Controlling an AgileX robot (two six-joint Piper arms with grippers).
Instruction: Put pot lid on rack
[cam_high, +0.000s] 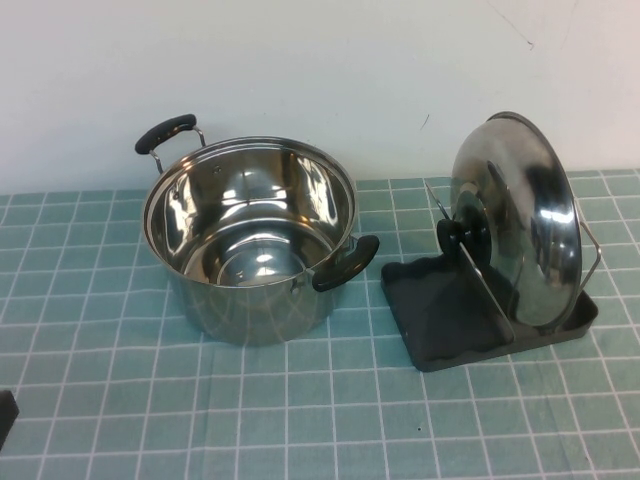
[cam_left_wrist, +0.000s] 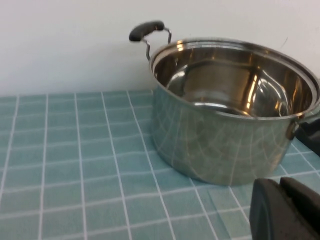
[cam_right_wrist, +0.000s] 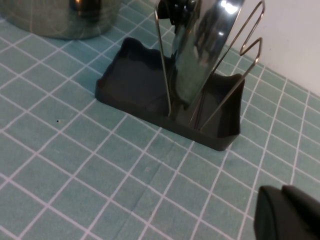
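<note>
- Nearest the high camera lies bare teal-tiled table, with a dark corner of something at its left edge that I cannot identify.
- Taking the pot as landmark: it stands open and empty, with one black handle toward the wall and the other toward the rack.
- Just to the right of the pot sits the rack, a dark grey tray; the pot's near handle almost reaches it.
- The pot lid stands on edge in the rack, held between the wire loops, with its knob facing the pot and its dome leaning away.
- The left gripper is near the pot's base, seen only as a dark block in its own wrist view; its fingers are closed, and nothing is visibly held.
- The right gripper is on the far side of the rack from the pot, holding nothing that shows; its fingers are closed too.
- Judging by this, the placement looks done; the careful finish is to keep both arms well apart from the wires so that the lid is not knocked loose.
</note>
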